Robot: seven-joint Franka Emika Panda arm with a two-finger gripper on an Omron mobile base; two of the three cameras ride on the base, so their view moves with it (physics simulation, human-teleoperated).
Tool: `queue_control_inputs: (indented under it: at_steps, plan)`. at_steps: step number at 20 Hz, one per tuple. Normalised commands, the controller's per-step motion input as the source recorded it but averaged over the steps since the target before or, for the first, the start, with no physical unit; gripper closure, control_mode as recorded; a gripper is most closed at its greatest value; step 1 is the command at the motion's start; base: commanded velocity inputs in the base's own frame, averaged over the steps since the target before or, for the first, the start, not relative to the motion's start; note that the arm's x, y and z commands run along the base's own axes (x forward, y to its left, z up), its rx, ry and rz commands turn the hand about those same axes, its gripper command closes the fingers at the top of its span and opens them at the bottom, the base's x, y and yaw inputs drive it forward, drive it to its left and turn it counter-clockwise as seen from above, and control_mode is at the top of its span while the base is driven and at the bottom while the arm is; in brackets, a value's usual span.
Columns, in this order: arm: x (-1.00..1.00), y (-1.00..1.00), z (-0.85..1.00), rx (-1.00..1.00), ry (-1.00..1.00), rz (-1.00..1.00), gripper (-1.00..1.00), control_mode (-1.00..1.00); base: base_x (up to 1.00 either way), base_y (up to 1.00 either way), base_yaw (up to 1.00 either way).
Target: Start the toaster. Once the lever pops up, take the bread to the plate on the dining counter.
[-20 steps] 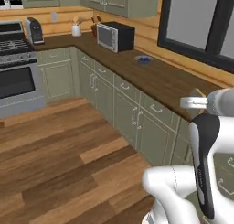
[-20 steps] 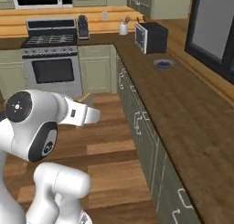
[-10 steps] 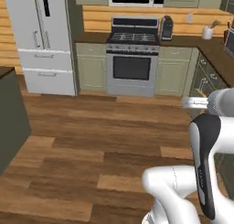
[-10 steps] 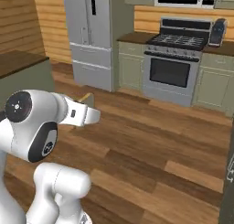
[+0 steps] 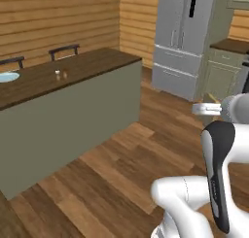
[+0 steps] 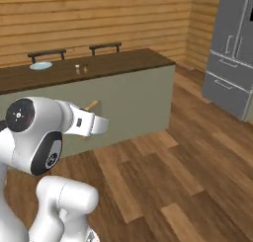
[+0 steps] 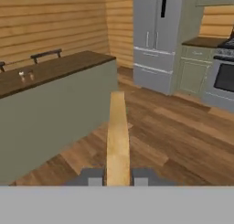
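My gripper (image 7: 118, 177) is shut on the bread (image 7: 118, 136), a light-tan slice seen edge-on that sticks out ahead between the two fingers (image 7: 93, 177). From the side, the bread (image 6: 91, 106) shows as a tan corner above the hand, held over the wood floor well short of the dining counter (image 6: 99, 63). The pale blue-green plate (image 5: 7, 76) lies near the far left end of that dark-brown counter (image 5: 73, 69), also visible as the plate (image 6: 40, 65). The toaster and its lever are out of view.
Two small shakers (image 5: 60, 74) stand on the counter right of the plate. Dark-framed stools (image 6: 47, 53) line its far side. A grey fridge (image 5: 185, 38) and olive cabinets (image 7: 194, 72) stand to the right, with the stove (image 7: 224, 77) beyond. Open wood floor (image 6: 188, 157) lies between.
The whole scene has swung: the base turned from the stove and fridge toward the dining counter. The bread stays in the shut gripper in the same pose.
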Motion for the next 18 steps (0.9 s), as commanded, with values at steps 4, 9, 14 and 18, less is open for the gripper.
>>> queue_control_inputs:
  at_steps: [4,9,14,18]
  plan:
    - [0.00,0.00,0.00,0.00,0.00,0.00,1.00,1.00,0.33,0.00,0.85]
    - [0.00,0.00,0.00,0.00,0.00,0.00,1.00,1.00,1.00,-0.07,0.26]
    - [0.00,0.00,0.00,0.00,0.00,0.00,1.00,1.00,1.00,-0.70,0.15]
    - [0.00,0.00,0.00,0.00,0.00,0.00,1.00,1.00,1.00,-1.00,-0.02]
